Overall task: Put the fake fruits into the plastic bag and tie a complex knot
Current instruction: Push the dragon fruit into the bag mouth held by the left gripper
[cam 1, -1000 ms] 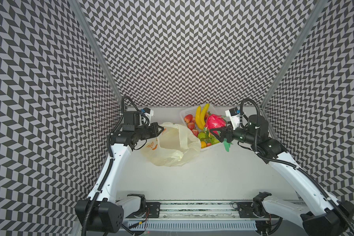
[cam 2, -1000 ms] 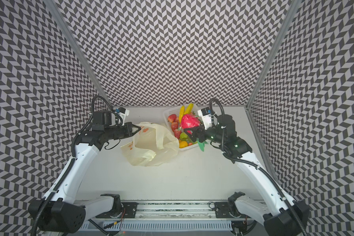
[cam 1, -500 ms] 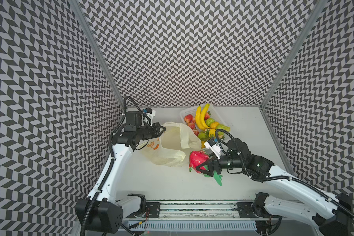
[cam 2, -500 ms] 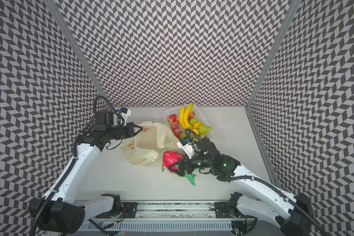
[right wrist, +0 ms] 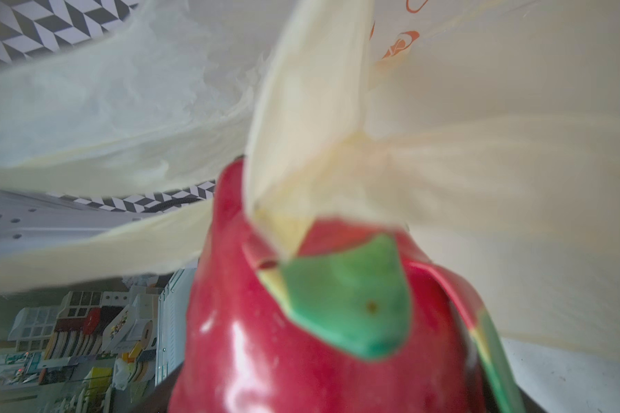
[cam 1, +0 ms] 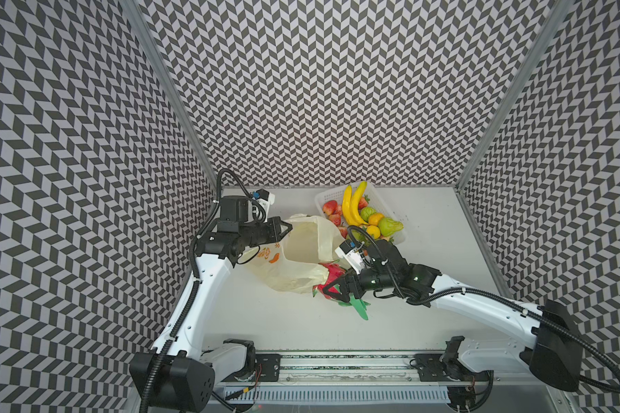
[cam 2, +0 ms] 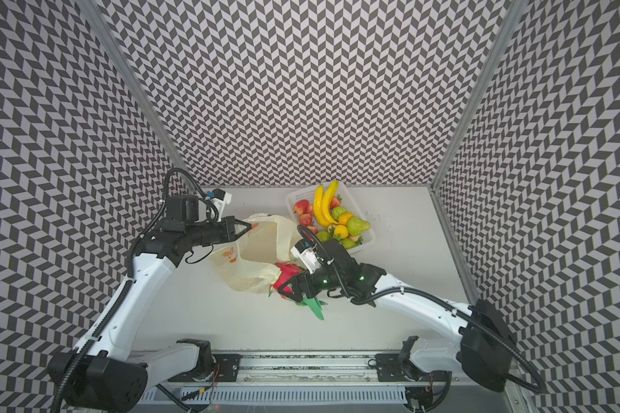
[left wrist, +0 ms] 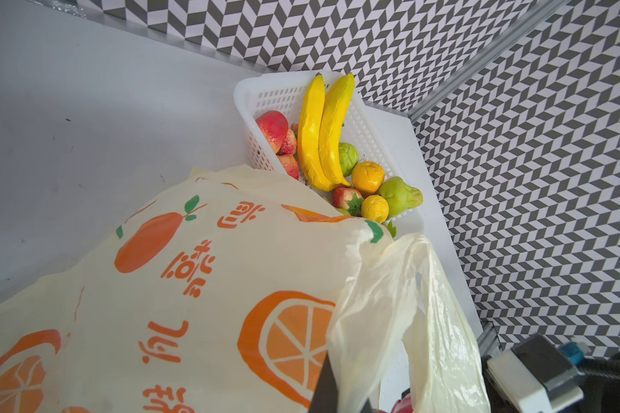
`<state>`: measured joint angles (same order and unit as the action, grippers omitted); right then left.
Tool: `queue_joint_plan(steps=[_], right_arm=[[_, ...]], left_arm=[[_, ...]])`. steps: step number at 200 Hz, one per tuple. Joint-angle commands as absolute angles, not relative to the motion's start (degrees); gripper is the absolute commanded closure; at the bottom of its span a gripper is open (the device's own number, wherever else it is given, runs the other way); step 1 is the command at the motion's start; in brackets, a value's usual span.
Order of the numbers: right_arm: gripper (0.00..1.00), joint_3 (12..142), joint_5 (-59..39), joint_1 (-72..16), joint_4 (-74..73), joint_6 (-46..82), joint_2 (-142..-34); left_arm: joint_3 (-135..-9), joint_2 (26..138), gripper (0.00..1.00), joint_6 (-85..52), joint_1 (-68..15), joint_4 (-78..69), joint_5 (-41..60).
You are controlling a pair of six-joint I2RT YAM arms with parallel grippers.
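Note:
The pale-yellow plastic bag lies on the table with its mouth held up and open. My left gripper is shut on the bag's far rim. At the bag's near right edge, my right gripper is shut on the pink-red dragon fruit. Bag film drapes over the fruit's tip in the right wrist view. The other fake fruits, among them bananas, lie in the basket. No knot is in view.
The white perforated basket stands at the back, just right of the bag and behind my right arm. Patterned walls close in the table on three sides. Bare table lies in front of the bag.
My right arm carried the dragon fruit from above the basket down toward the front of the table, then left to the bag's near edge. The left gripper kept its hold on the bag.

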<state>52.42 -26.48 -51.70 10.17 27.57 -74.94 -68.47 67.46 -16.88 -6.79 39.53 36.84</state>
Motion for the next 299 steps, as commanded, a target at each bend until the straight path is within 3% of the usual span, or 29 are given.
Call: queue_joint_plan(steps=[1,38,134,191,299], right_arm=[[0.52,57.7,-24.6,-52.0,0.0,29.3,-76.8],[0.51,62.5,-19.9,-50.6,-2.1,29.8,-80.0],[0.5,71.4,-20.3,-46.2,-1.4,22.5,-87.4],[0.51,72.1,-26.0,-42.6,-6.4,26.8,-87.5],[0.51,73.6,-27.1,-40.1,-11.4,37.3,-90.2]], left_arm=[[-68.5,65.5,1.0,-11.4,-7.5,40.4,39.3],[-68.1,63.6,1.0,-7.7,-7.5,41.2,40.0],[-65.6,60.4,1.0,-5.4,-8.9,39.5,42.0],[-61.1,57.5,1.0,-3.3,-10.4,36.1,45.1],[-55.8,53.9,1.0,-1.4,-14.2,32.3,42.5]])
